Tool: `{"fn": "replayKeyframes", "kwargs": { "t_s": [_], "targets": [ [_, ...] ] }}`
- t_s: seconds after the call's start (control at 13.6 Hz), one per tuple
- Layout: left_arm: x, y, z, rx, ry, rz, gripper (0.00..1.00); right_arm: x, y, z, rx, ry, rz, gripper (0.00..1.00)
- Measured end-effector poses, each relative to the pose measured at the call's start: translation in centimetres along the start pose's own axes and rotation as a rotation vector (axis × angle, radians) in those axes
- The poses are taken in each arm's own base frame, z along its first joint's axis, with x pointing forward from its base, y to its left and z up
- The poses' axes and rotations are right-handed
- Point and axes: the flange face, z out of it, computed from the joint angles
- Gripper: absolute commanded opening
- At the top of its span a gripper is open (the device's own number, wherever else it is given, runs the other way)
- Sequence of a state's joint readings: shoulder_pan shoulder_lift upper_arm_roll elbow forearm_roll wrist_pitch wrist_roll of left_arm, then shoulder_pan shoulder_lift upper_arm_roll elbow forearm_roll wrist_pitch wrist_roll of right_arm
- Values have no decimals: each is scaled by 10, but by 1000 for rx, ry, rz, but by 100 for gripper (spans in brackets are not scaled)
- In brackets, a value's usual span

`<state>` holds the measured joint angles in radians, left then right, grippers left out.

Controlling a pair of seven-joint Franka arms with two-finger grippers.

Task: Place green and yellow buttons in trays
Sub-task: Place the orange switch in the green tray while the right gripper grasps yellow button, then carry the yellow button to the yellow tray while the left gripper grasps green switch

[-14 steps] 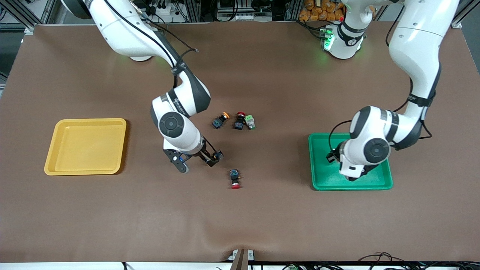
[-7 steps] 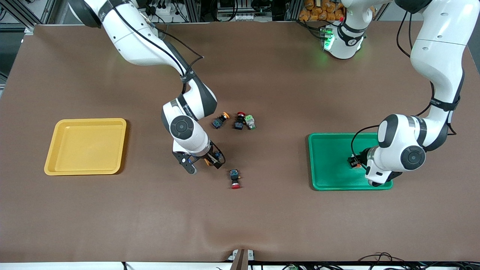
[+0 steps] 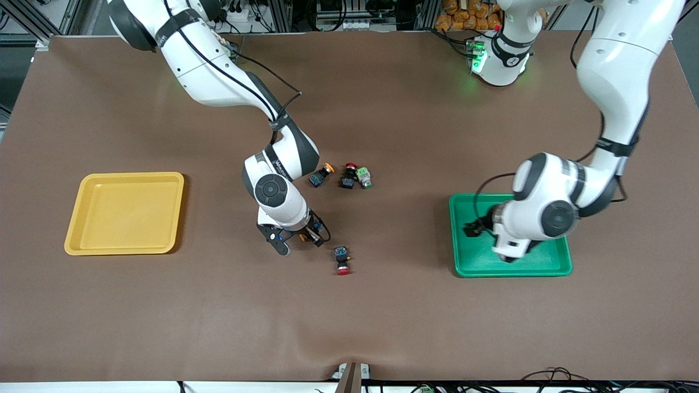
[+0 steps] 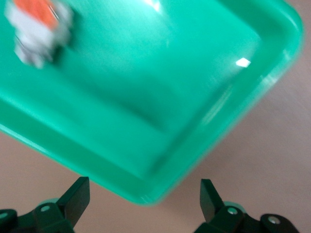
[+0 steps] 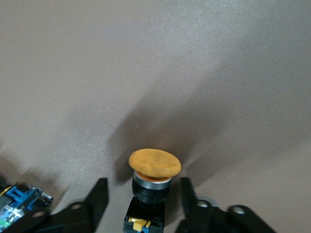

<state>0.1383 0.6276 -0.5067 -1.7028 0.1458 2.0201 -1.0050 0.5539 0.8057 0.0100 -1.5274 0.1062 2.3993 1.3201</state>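
Note:
A black button with a yellow cap (image 5: 154,165) lies on the brown table between the fingers of my right gripper (image 5: 143,196), which is open, with gaps on both sides. In the front view this gripper (image 3: 307,233) is low over the table's middle. My left gripper (image 4: 143,194) is open and empty over a corner of the green tray (image 4: 160,87); in the front view it (image 3: 473,229) is over that tray (image 3: 469,262). A white-grey button with an orange block (image 4: 39,26) lies in the green tray. The yellow tray (image 3: 125,213) holds nothing.
A second yellow-capped button (image 3: 320,176), a red-capped switch (image 3: 348,174) and a white-grey button with a green block (image 3: 364,177) lie grouped at the middle. Another red-capped switch (image 3: 342,259) lies nearer the camera, close to my right gripper.
My left arm swung toward its own end of the green tray, then back across it, leaving the orange-block button lying there. My right gripper shifted slightly toward the left arm's end, around the yellow-capped button.

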Motion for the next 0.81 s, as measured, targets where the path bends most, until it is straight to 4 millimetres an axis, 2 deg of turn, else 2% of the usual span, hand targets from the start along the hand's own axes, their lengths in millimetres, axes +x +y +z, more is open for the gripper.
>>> {"fn": "replayKeyframes", "kwargs": {
  "t_s": [0.07,0.29,0.51,0.66,0.81],
  "targets": [
    [-20,15,3,6,-1,-25,100,0,0,0,1,0,0,0],
    [-77,51,17,33,8,-154,100,2,-4,-6,9,4,0,0],
    [-123,75,34,30,26,-276,100,13,-6,-22,-13,7,4,0],
    [-148,86,48,9,36,-349,100,32,-4,-43,-56,-4,-33,0],
    [-166,92,62,-26,40,-409,100,65,7,-73,-130,-37,-104,0]
  ]
}}
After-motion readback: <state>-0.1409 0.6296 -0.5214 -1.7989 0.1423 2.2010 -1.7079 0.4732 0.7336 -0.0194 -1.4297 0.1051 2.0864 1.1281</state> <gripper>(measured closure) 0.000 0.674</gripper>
